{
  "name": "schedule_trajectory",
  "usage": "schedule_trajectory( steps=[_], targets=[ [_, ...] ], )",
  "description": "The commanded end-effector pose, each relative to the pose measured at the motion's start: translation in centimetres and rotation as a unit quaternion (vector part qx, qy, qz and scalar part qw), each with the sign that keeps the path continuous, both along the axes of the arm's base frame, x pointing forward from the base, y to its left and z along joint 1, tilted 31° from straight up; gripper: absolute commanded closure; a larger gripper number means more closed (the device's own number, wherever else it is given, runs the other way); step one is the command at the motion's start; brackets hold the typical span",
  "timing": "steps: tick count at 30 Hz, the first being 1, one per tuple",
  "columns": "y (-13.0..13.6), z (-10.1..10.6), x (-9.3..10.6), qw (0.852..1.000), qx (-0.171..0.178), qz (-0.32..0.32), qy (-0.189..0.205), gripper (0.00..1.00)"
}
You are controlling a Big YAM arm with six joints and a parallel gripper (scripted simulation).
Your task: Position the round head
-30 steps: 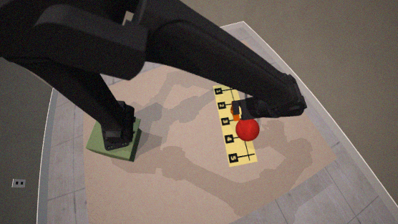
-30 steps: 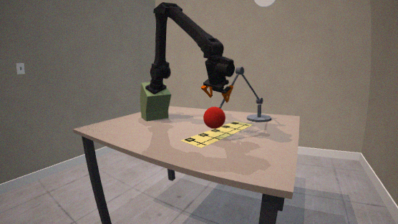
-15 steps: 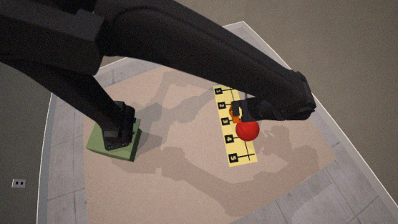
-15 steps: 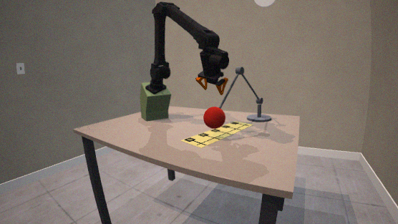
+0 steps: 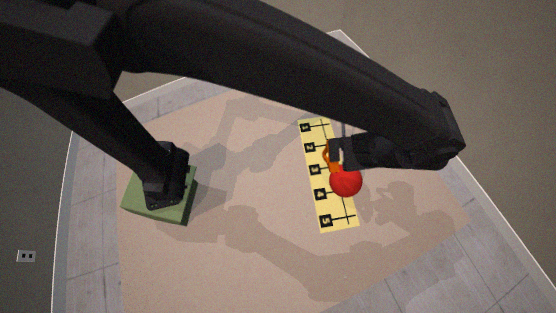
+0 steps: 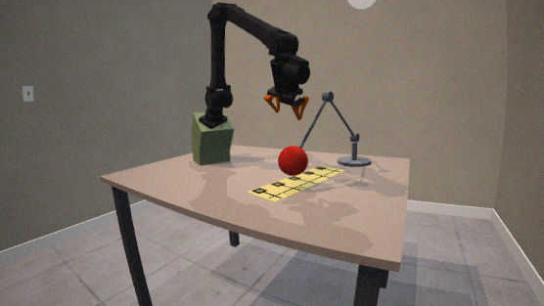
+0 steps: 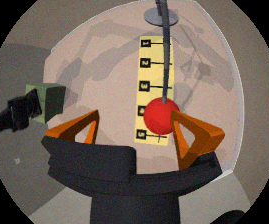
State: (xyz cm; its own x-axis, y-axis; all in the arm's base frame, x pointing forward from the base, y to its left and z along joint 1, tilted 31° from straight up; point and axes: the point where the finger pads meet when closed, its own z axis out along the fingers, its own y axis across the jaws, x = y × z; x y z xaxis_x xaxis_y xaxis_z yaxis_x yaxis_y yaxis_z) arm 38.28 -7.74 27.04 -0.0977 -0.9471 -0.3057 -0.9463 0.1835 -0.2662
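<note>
The lamp's round red head (image 5: pixel 345 181) (image 6: pixel 293 160) (image 7: pixel 161 116) hangs clear of the bench over the yellow strip (image 5: pixel 335 210) (image 6: pixel 269 189) (image 7: pixel 155 50). From above it overlaps the strip near lines 3 and 4; in the wrist view it covers the line-4 crossing. The exact mark below it and its height are hard to tell. The lamp's elbow (image 6: pixel 328 96) is raised, and its grey foot (image 6: pixel 353 161) (image 7: pixel 161 17) stands beyond mark 1. My gripper (image 5: pixel 330 160) (image 6: pixel 289 114) (image 7: pixel 134 113) is open and empty, above the head; in the wrist view its right finger overlaps the head's edge.
The lamp's lower arm (image 6: pixel 342 118) slopes from the elbow to the foot. The green block (image 5: pixel 131 200) (image 6: pixel 213 146) (image 7: pixel 52 102) under my arm's base stands to one side of the strip. In the overhead view my forearm hides the lamp's foot and elbow.
</note>
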Motion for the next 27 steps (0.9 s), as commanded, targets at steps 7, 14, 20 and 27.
schedule_trajectory(
  steps=[7, 14, 20, 27],
  targets=[
    [-1.3, 4.6, 1.1, 1.0, -0.003, -0.001, -0.01, 0.0],
    [-1.1, 4.4, 0.9, 1.0, -0.001, -0.001, -0.005, 0.0],
    [-0.8, 3.7, 0.6, 1.0, 0.0, -0.001, -0.001, 0.0],
    [-0.5, 3.1, 0.4, 1.0, 0.0, -0.001, 0.003, 0.0]
  ],
)
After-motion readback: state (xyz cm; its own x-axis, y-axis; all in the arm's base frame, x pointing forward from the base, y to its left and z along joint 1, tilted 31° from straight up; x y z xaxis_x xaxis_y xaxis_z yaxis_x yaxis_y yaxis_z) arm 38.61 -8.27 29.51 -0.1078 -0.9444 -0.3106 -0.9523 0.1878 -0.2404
